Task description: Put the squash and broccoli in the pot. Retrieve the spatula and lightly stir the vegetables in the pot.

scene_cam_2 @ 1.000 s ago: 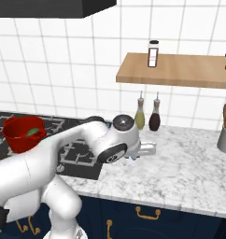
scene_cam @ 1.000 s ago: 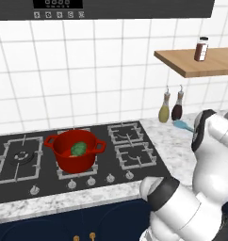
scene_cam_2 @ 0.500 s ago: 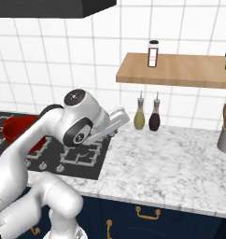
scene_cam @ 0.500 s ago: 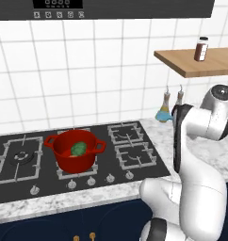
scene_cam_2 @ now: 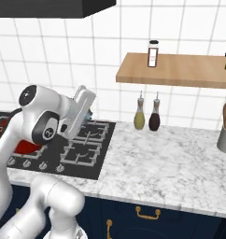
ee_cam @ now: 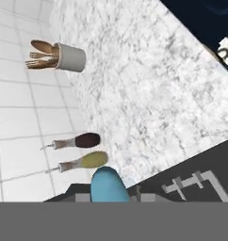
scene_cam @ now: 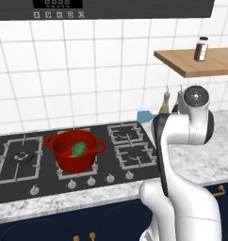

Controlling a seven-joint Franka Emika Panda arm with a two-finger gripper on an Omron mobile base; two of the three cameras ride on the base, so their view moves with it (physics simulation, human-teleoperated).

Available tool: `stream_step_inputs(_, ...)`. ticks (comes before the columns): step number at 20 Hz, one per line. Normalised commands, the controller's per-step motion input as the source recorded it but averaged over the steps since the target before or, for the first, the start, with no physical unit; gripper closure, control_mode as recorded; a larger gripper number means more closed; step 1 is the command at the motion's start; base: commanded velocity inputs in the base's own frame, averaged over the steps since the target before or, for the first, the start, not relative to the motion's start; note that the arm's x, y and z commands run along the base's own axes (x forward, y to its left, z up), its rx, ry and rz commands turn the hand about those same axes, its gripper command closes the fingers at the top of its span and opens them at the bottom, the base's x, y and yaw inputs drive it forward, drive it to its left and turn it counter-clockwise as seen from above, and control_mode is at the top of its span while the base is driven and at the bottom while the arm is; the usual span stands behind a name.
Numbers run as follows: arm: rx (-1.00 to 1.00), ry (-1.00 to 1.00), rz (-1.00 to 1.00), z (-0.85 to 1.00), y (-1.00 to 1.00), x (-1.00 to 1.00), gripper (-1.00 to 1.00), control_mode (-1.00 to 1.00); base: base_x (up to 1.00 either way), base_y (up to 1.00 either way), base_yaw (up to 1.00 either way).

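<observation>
Marble counter (scene_cam_2: 171, 158); no legible labels; broccoli (scene_cam: 78, 149) in pot (scene_cam: 74, 151).

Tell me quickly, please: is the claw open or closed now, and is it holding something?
Claw: closed on the light-blue spatula, whose handle end shows just beyond the fingertips in the hand view.

Two bottles (scene_cam_2: 147, 113) are stood against the tiles just right of the hob (scene_cam_2: 87, 144). A jar (scene_cam_2: 153, 53) is set on the shelf (scene_cam_2: 180, 70) above. A utensil holder (scene_cam_2: 224, 135) is placed far right.
</observation>
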Motion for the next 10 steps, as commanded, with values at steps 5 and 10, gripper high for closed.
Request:
stream_step_inputs(5, -0.38, 0.01, 0.47, 0.58, 0.15, 0.21, 1.0, -1.0, 0.0, 0.0, 0.0)
stream_step_inputs(10, -0.44, 0.0, 0.48, 0.45, 0.0, 0.2, 1.0, -1.0, 0.0, 0.0, 0.0)
